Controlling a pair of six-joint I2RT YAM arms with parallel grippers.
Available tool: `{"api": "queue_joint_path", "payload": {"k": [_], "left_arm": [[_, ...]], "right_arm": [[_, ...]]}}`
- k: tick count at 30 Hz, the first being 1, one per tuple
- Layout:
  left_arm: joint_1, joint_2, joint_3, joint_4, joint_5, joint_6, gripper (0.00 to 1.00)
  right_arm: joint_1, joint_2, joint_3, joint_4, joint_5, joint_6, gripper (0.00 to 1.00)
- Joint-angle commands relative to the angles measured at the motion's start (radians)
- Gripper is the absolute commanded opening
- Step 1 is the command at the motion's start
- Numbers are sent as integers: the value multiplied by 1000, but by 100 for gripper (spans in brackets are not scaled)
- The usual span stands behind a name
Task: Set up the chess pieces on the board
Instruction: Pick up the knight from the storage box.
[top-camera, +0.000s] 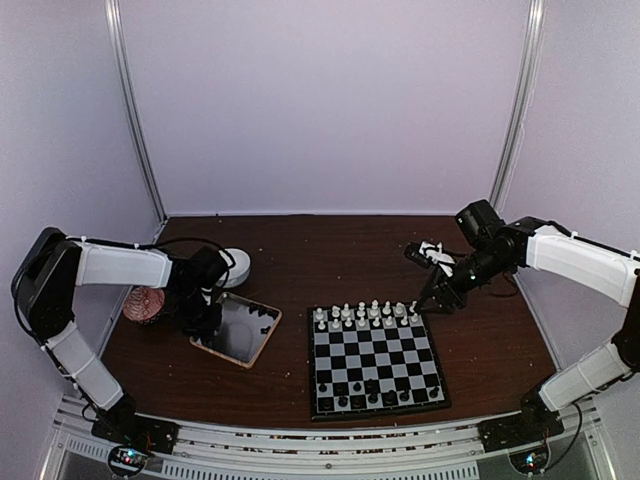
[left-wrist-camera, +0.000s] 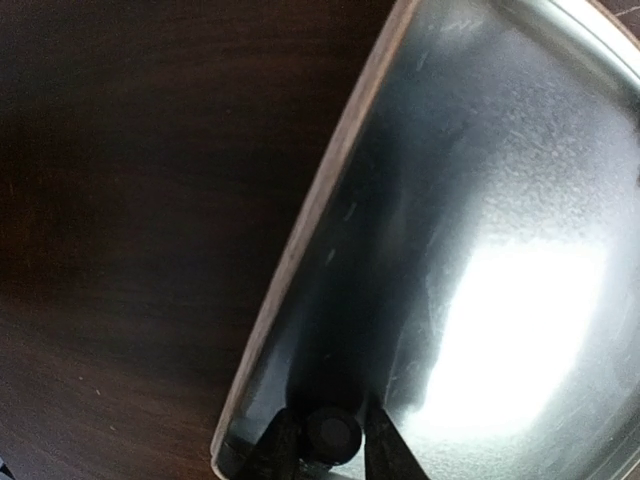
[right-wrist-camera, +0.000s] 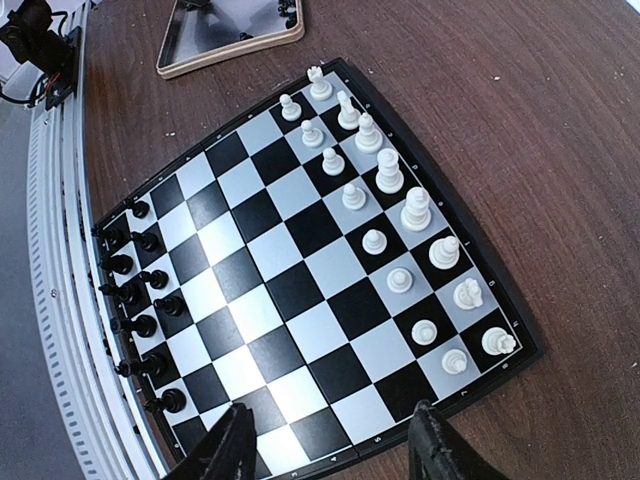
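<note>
Table (top-camera: 300, 255): a dark wooden top is carrying everything
Board (top-camera: 375, 357): is lying flat toward the near edge, right of the tray and apart from it, its checks showing black and light grey inside a thin black border
Tray (top-camera: 221, 356): is sitting left of the board, turned at an angle, its shiny dark floor catching a bright glare
Right gripper (right-wrist-camera: 335, 445): is hanging over the right side of the board, jaws standing well apart with nothing between them
Left gripper (left-wrist-camera: 332, 450): is reaching down just inside the tray's left rim, jaws pinching a single black piece (left-wrist-camera: 332, 435) from both sides
White pieces (top-camera: 365, 315): are standing upright, filling the 2 far rows of the board
Black pieces (top-camera: 370, 398): are standing along the board's near rows, with gaps, while a few more are lying in the tray's far right corner
</note>
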Motion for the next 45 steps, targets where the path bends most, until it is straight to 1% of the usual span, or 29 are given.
{"api": "queue_joint_path", "payload": {"k": [1, 6, 8, 13, 18, 25, 26, 29, 32, 35, 36, 39, 41, 43, 45], "left_arm": [[7, 8, 22, 46, 23, 37, 23], [8, 22, 31, 49, 22, 75, 22], [7, 32, 39, 43, 21, 84, 26], [8, 48, 42, 38, 17, 101, 27], [7, 54, 48, 29, 32, 126, 23], [8, 64, 68, -14, 36, 158, 11], [8, 61, 76, -24, 37, 158, 8], [7, 23, 89, -24, 63, 146, 6], [7, -21, 94, -3, 119, 123, 6], [7, -40, 99, -2, 125, 119, 8], [7, -38, 101, -8, 117, 127, 10], [7, -16, 120, -62, 55, 210, 19], [7, -4, 129, -101, 13, 231, 22], [8, -20, 129, -125, -6, 200, 22], [7, -60, 108, -124, -6, 136, 23]], "right_arm": [[0, 5, 23, -5, -16, -2, 53], [0, 9, 25, -9, -22, -2, 52], [1, 11, 26, -11, -24, -2, 52], [0, 14, 28, -14, -26, -2, 52], [0, 21, 30, -17, -33, -2, 52], [0, 28, 37, -19, -39, -1, 52], [0, 26, 37, -19, -39, 2, 51], [0, 23, 41, -17, -39, 10, 51], [0, 18, 42, -10, -37, 16, 51], [1, 21, 41, -10, -38, 18, 51], [1, 22, 42, -11, -38, 19, 51], [1, 22, 42, -11, -38, 20, 51], [0, 19, 42, -11, -39, 21, 52], [1, 17, 40, -12, -39, 20, 52], [1, 15, 38, -11, -38, 20, 52]]}}
